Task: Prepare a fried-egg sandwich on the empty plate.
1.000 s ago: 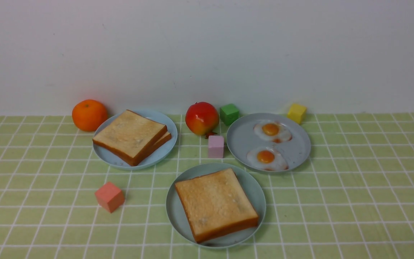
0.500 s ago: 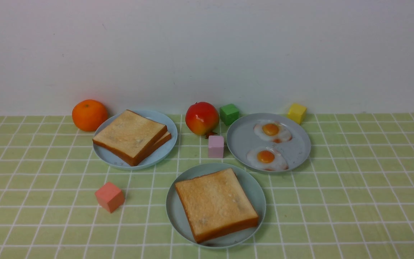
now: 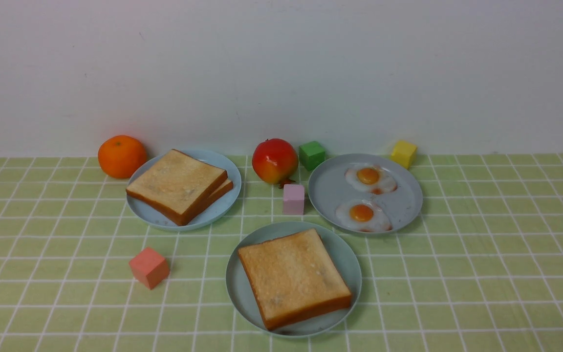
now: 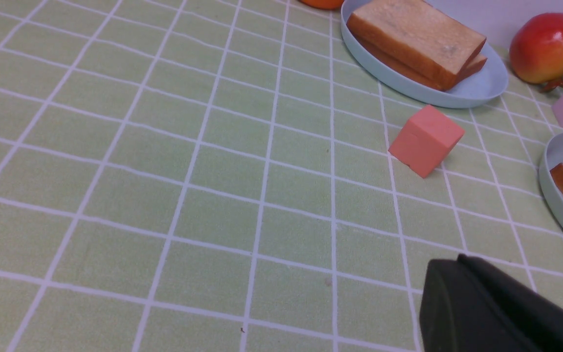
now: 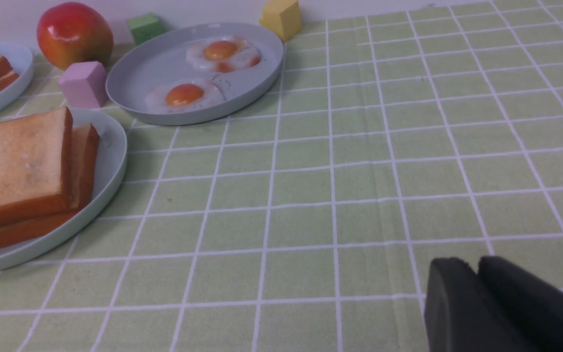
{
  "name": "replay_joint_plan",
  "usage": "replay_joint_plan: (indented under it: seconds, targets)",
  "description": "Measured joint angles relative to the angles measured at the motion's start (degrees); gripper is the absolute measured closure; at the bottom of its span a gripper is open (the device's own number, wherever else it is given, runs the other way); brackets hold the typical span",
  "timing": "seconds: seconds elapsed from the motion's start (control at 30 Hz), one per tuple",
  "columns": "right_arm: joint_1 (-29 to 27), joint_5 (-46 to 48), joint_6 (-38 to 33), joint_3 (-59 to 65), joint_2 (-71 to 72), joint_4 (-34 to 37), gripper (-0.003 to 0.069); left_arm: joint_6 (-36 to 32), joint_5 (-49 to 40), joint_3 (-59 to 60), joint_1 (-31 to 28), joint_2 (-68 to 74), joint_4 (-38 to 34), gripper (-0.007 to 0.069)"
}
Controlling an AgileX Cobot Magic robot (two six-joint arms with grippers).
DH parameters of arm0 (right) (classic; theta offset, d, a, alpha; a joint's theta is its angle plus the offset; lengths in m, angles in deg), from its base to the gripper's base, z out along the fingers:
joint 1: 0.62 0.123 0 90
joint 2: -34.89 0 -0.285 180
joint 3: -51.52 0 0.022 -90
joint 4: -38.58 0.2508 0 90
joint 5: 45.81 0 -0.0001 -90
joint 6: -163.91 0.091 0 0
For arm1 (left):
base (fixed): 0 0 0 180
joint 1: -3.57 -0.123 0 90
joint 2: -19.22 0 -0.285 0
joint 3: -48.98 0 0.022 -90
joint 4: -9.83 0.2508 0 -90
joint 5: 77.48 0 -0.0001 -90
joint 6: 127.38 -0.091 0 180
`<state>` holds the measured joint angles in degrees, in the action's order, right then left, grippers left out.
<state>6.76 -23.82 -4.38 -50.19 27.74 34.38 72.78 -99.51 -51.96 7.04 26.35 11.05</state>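
Green checked cloth (image 3: 482, 274) lay under everything. Our left gripper (image 4: 450, 274) was closed and empty. The right gripper (image 5: 474, 269) held nothing, and we could not tell if its jaws had parted. Beyond them, two bread slices (image 5: 17, 166) sat stacked on the mint plate (image 3: 350, 264), any egg between hidden. Nothing had moved lately, so stacking seemed done.

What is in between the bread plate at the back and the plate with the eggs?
A red apple and a pink cube sit between the bread plate and the egg plate; the front view shows it best.
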Motion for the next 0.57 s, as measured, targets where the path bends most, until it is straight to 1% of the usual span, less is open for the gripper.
replay_joint_plan:
  seconds: [0.57]
  targets:
    - [0.0,0.04,0.0,0.0,0.0,0.0,0.0554,0.0,0.0,0.0,0.0,0.0,0.0,0.0626]
